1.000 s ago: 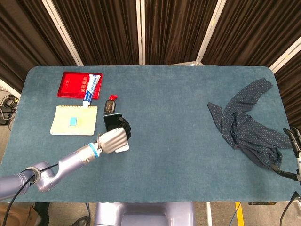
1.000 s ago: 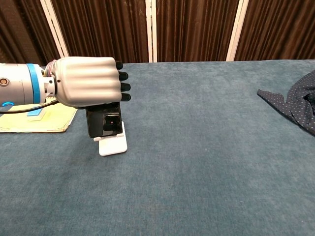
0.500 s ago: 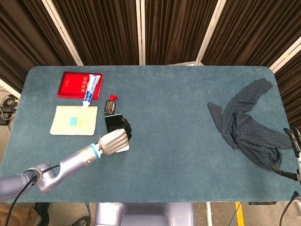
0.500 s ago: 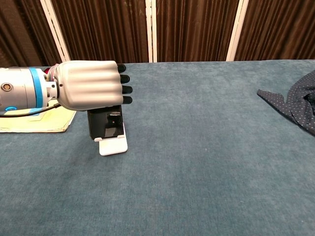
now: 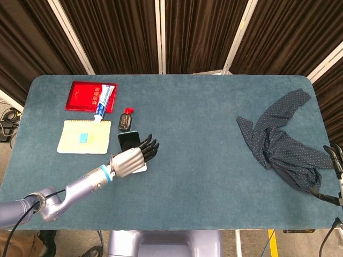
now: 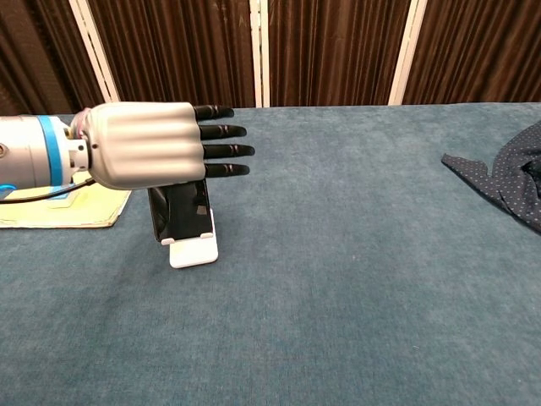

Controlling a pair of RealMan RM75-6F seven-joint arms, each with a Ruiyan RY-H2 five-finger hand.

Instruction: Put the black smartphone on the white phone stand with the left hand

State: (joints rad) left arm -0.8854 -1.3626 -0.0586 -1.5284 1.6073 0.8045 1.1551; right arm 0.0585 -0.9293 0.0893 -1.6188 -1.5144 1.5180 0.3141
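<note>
The black smartphone [image 6: 177, 216] leans upright on the white phone stand [image 6: 193, 252], left of the table's middle. My left hand [image 6: 148, 144] hovers just above and in front of the phone's top, its fingers [image 6: 221, 150] stretched straight out to the right and holding nothing. In the head view the phone [image 5: 127, 140] shows just beyond my left hand [image 5: 131, 159], and the stand [image 5: 141, 168] peeks out beside it. A part of my right hand [image 5: 336, 160] shows at the far right edge, over the table's edge; its fingers are spread open.
A yellow notepad [image 5: 84, 136], a red booklet [image 5: 83, 96], a toothpaste tube [image 5: 103, 101] and a small dark bottle with a red cap lie behind and left of the stand. A dark dotted cloth [image 5: 278, 139] is heaped at the right side.
My left hand's fingers have uncurled from around the phone's top and now point straight out. The phone stays leaning on the stand.
</note>
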